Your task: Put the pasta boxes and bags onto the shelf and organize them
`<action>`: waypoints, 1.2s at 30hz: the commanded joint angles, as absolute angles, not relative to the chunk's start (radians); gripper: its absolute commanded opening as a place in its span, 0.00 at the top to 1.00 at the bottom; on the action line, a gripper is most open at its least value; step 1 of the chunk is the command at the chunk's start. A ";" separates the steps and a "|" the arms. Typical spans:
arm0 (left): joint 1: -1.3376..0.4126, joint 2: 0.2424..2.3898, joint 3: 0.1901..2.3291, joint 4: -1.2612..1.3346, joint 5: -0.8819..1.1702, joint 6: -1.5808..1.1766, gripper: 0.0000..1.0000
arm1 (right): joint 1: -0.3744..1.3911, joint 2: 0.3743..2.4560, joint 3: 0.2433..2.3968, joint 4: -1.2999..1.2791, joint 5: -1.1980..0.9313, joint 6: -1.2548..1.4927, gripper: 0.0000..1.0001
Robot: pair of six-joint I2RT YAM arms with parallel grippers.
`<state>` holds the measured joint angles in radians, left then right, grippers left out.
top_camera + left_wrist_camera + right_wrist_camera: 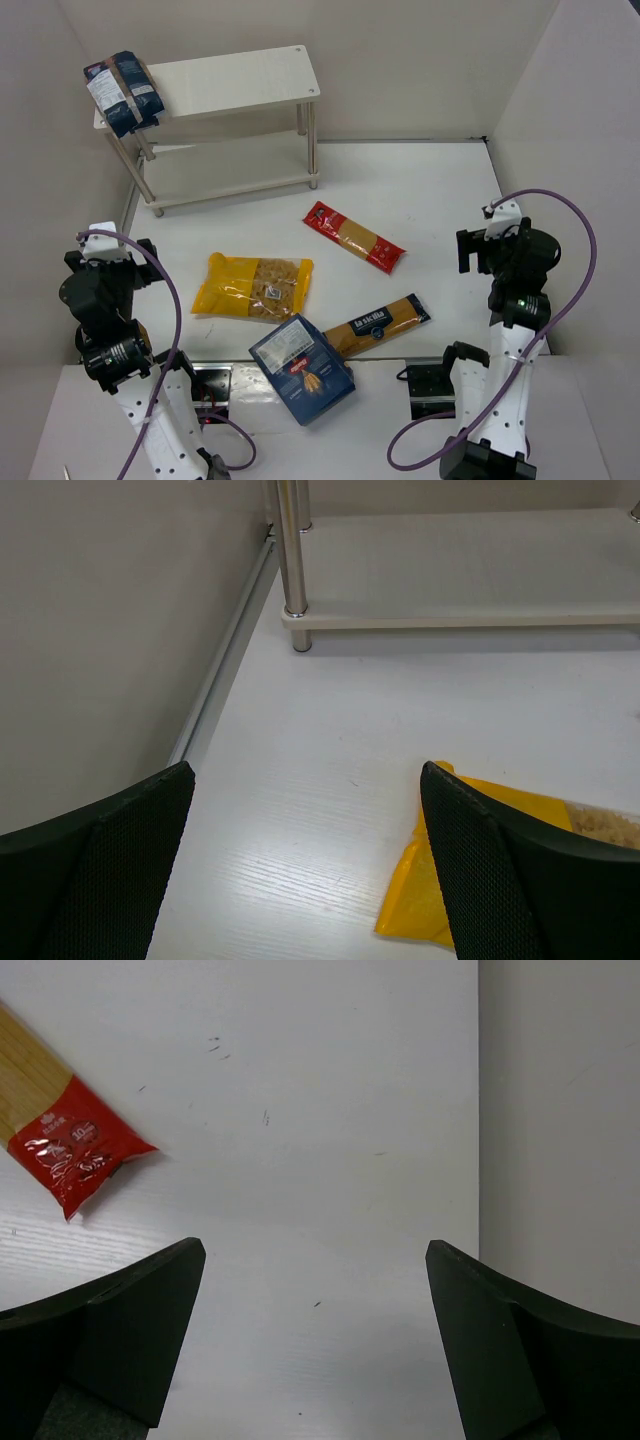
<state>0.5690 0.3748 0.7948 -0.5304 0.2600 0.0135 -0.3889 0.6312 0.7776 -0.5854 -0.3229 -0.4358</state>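
Observation:
The cream-white shelf (235,78) stands at the back left; two dark-blue bags (122,92) lie on the left end of its top board. On the table lie the yellow clear-window bag (252,286), the long red spaghetti pack (354,237), the long dark-blue spaghetti pack (378,324) and the blue box with a red logo (301,368). My left gripper (125,262) is open and empty, left of the yellow bag (430,900). My right gripper (488,243) is open and empty, right of the red pack (60,1130).
Grey walls enclose the table on the left, back and right. The shelf's lower board (470,575) and a metal leg (292,560) show ahead in the left wrist view. A wall (560,1120) is close to the right gripper.

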 commanded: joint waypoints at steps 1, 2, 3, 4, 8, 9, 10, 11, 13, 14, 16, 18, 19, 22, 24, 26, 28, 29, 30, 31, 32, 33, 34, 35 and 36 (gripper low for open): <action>0.575 0.357 0.799 -0.492 0.278 -0.011 0.01 | -0.396 0.635 0.785 -0.566 -0.345 -0.445 0.00; 0.575 0.357 0.799 -0.492 0.278 -0.011 0.01 | -0.396 0.635 0.785 -0.566 -0.354 -0.457 0.00; 0.575 0.357 0.799 -0.492 0.278 -0.011 0.01 | -0.396 0.626 0.785 -0.580 -0.363 -0.457 0.00; 0.575 0.357 0.799 -0.492 0.278 -0.011 0.01 | -0.396 0.626 0.785 -0.580 -0.364 -0.468 0.00; 0.575 0.367 0.799 -0.492 0.278 -0.011 0.01 | -0.396 0.626 0.785 -0.580 -0.354 -0.468 0.00; 0.575 0.367 0.799 -0.492 0.278 -0.011 0.01 | -0.396 0.626 0.785 -0.580 -0.354 -0.468 0.00; 0.575 0.367 0.799 -0.492 0.278 -0.011 0.01 | -0.396 0.626 0.785 -0.580 -0.354 -0.468 0.00; 0.575 0.367 0.799 -0.492 0.278 -0.011 0.01 | -0.396 0.626 0.785 -0.580 -0.354 -0.468 0.00; 0.575 0.367 0.799 -0.492 0.278 -0.011 0.01 | -0.396 0.626 0.785 -0.580 -0.364 -0.468 0.00; 0.575 0.367 0.799 -0.492 0.278 -0.011 0.01 | -0.396 0.617 0.785 -0.580 -0.348 -0.453 0.00; 0.575 0.367 0.799 -0.492 0.278 -0.011 0.01 | -0.396 0.617 0.795 -0.568 -0.327 -0.427 0.00; 0.575 0.379 0.799 -0.492 0.278 -0.011 0.01 | -0.396 0.649 0.807 -0.558 -0.327 -0.405 0.00; 0.575 0.391 0.799 -0.492 0.278 -0.011 0.01 | -0.396 0.670 0.851 -0.558 -0.351 -0.405 0.00; 0.575 0.423 0.799 -0.492 0.278 -0.011 0.01 | -0.396 0.845 1.015 -0.646 -0.445 -0.379 0.00; 0.575 0.440 0.799 -0.492 0.278 -0.011 0.01 | -0.387 1.033 1.121 -0.771 -0.500 -0.379 0.00; 0.575 0.454 0.808 -0.492 0.278 -0.002 0.01 | -0.333 1.161 1.268 -0.874 -0.535 -0.405 0.00; 0.575 0.480 0.808 -0.502 0.278 -0.002 0.01 | -0.229 1.311 1.348 -1.001 -0.525 -0.455 0.00; 0.575 0.480 0.808 -0.502 0.278 -0.002 0.01 | -0.188 1.342 1.348 -1.017 -0.462 -0.456 0.00; 0.575 0.489 0.808 -0.502 0.278 -0.002 0.01 | -0.145 1.360 1.348 -1.017 -0.422 -0.469 0.00; 0.575 0.489 0.808 -0.502 0.278 -0.002 0.01 | -0.102 1.370 1.312 -1.002 -0.379 -0.469 0.00; 0.575 0.489 0.808 -0.502 0.278 -0.002 0.01 | -0.015 1.370 1.290 -0.985 -0.295 -0.469 0.00; 0.575 0.489 0.808 -0.502 0.278 -0.002 0.01 | 0.030 1.352 1.243 -0.965 -0.258 -0.469 0.00; 0.575 0.489 0.808 -0.502 0.278 -0.002 0.01 | 0.075 1.336 1.220 -0.928 -0.227 -0.469 0.00; 0.575 0.479 0.808 -0.502 0.278 -0.002 0.01 | 0.157 1.306 1.198 -0.911 -0.186 -0.483 0.00; 0.575 0.479 0.808 -0.502 0.278 -0.002 0.01 | 0.191 1.293 1.180 -0.898 -0.186 -0.483 0.00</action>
